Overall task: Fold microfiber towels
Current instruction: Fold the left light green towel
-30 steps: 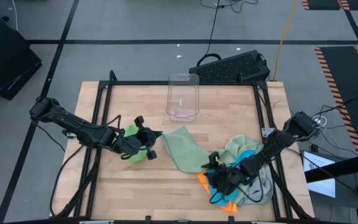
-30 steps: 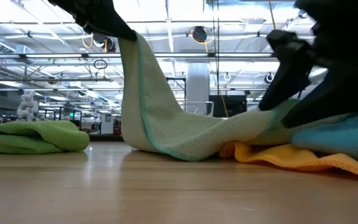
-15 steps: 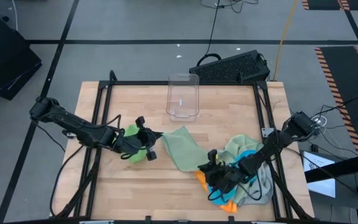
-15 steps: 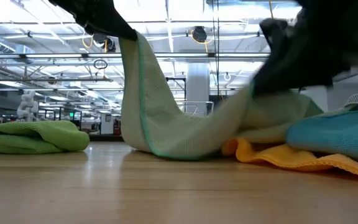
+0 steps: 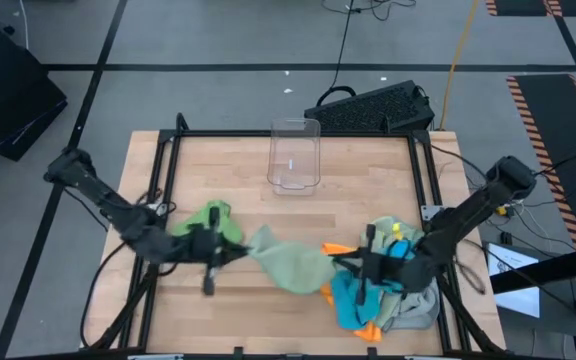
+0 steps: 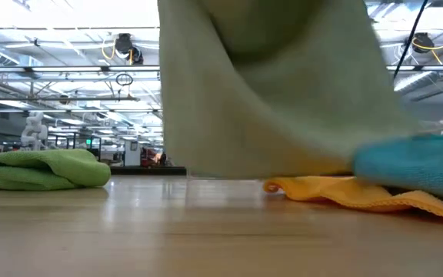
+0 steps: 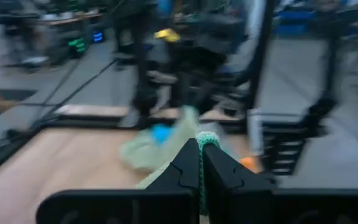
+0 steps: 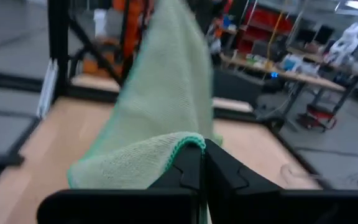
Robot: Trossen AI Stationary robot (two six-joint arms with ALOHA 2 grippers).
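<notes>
Sage green towel stretched between both grippers

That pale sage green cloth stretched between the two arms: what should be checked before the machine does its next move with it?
1. Left pincer shut on an edge of the pale sage green microfiber cloth: ok.
2. Right pincer shut on another edge of that cloth: ok.
3. Cloth lifted off the wooden table: cannot tell; it hangs low in the low view.
4. Cloth free of the pile of blue cloth and orange cloth: cannot tell; they lie close beside it.
5. Bright green cloth out of the way: ok, it lies to the left.
6. Clear plastic bin apart from the work: ok.
</notes>
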